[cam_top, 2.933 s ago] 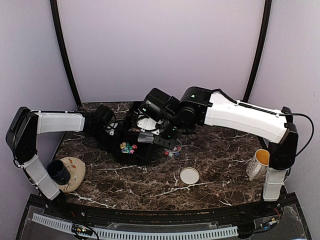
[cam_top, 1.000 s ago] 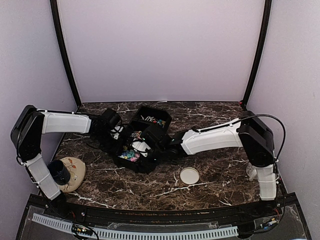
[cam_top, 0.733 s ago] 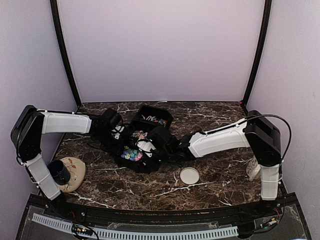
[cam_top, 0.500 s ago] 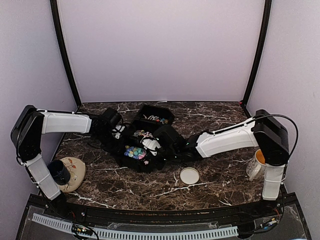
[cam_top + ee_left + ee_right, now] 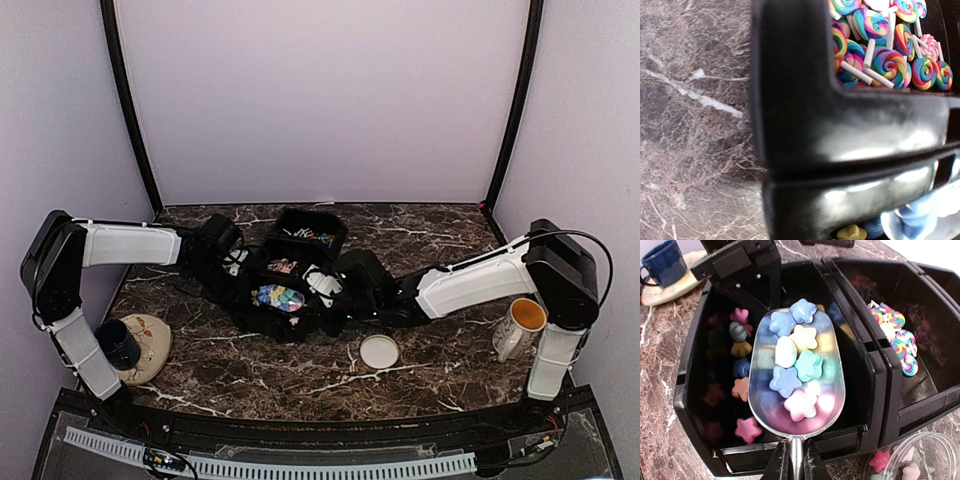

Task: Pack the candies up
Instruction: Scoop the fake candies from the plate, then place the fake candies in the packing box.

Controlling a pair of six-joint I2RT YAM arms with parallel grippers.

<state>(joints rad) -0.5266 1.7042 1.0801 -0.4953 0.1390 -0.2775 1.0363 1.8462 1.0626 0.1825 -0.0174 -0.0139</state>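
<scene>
Dark marble veined with white forms the table [image 5: 440, 350], seen from above. At its middle sits a black bin [image 5: 690, 365] split into compartments. The left gripper [image 5: 232, 262] is at the bin's left edge with its jaws pressed together; whether they pinch the wall cannot be made out. The right gripper [image 5: 791, 463] pinches the thin handle of a shiny metal scoop [image 5: 760, 390], which hovers level over the near compartment. The scoop carries a heap of the candies [image 5: 800, 365]: pastel stars in blue, yellow, green and pink. More stars lie loose in the compartment below, and swirl lollipops [image 5: 890, 62] fill the next one. A glass jar [image 5: 927, 434] holding a few stars stands just beside the bin. The candies look light, hard and smooth, likely to slide off if the scoop tips. They are best carried in the scoop, held by its handle and kept flat, rather than pinched singly.
</scene>
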